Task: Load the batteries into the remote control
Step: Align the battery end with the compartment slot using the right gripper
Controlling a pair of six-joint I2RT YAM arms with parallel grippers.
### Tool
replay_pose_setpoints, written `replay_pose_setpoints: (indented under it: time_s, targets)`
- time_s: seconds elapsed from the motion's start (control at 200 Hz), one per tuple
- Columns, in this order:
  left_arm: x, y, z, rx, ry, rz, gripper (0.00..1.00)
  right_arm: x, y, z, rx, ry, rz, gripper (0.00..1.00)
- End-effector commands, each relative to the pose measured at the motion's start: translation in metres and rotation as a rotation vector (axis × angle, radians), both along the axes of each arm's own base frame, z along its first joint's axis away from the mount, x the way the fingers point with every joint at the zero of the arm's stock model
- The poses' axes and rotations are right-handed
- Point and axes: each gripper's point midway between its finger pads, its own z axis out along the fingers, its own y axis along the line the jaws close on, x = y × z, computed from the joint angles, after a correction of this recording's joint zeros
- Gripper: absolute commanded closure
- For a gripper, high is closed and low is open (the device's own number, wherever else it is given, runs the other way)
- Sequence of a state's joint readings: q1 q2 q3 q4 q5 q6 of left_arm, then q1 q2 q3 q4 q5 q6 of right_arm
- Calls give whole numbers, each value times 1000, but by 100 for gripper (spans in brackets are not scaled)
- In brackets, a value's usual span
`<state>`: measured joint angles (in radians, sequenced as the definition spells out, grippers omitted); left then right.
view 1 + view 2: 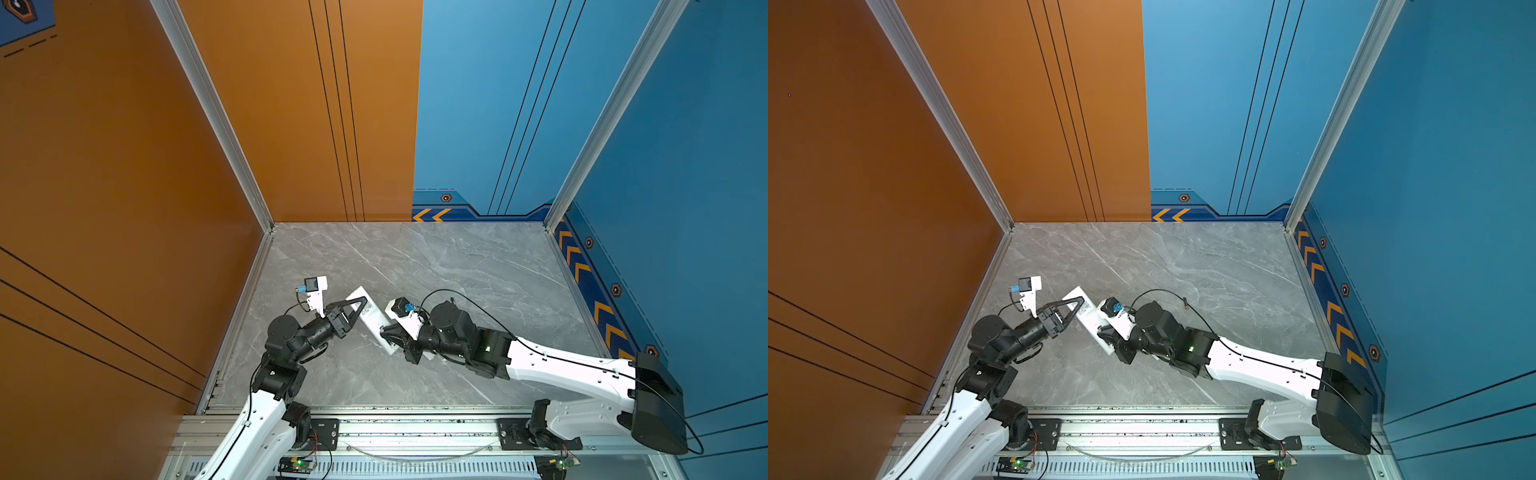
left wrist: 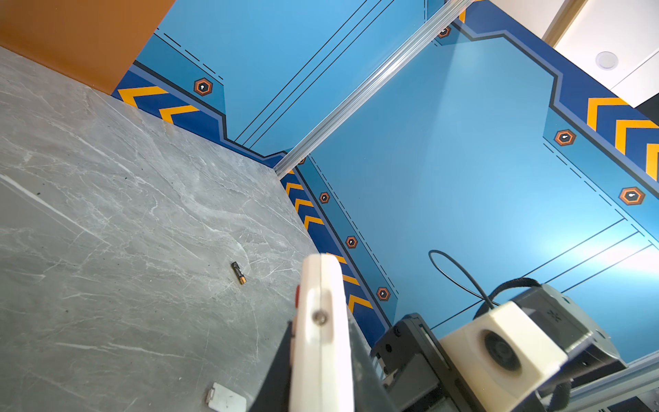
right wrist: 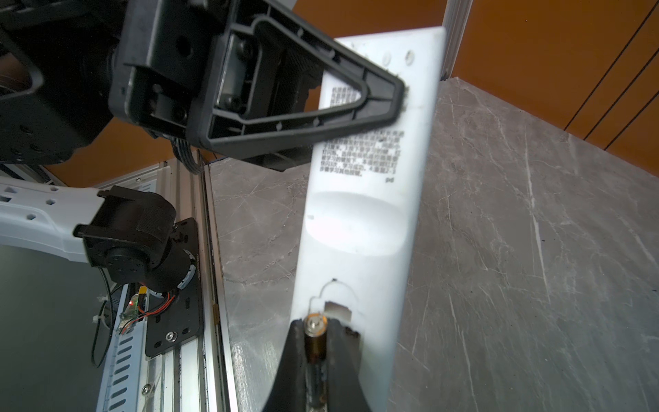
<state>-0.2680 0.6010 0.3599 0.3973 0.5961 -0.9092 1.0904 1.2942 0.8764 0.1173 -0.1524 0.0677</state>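
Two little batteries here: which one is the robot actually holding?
The battery pinched in the right gripper, its tip at the remote control's open slot. The other battery lies loose on the grey table, untouched.

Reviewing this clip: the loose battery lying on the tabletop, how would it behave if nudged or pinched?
The loose battery is a slim cylinder lying on its side on the smooth tabletop, so a sideways nudge would probably set it rolling. It looks rigid and tiny, likely light, so it may skid away when pinched.
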Motion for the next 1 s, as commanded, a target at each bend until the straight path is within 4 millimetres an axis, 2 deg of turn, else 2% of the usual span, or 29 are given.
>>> replay_pose_setpoints:
  time_s: [0.0,0.28,0.481,0.996]
  targets:
    - [-6,-1,7,-14,-36,-22,100,2,6,10,29,-2,-8,100]
    - [-7,-1,8,-15,-39,-23,100,0,9,5,18,10,-3,100]
    - [-7,0,9,-18,-41,-22,100,-1,10,4,15,11,2,94]
    - [-7,1,6,-17,-35,-18,100,0,13,2,12,18,4,86]
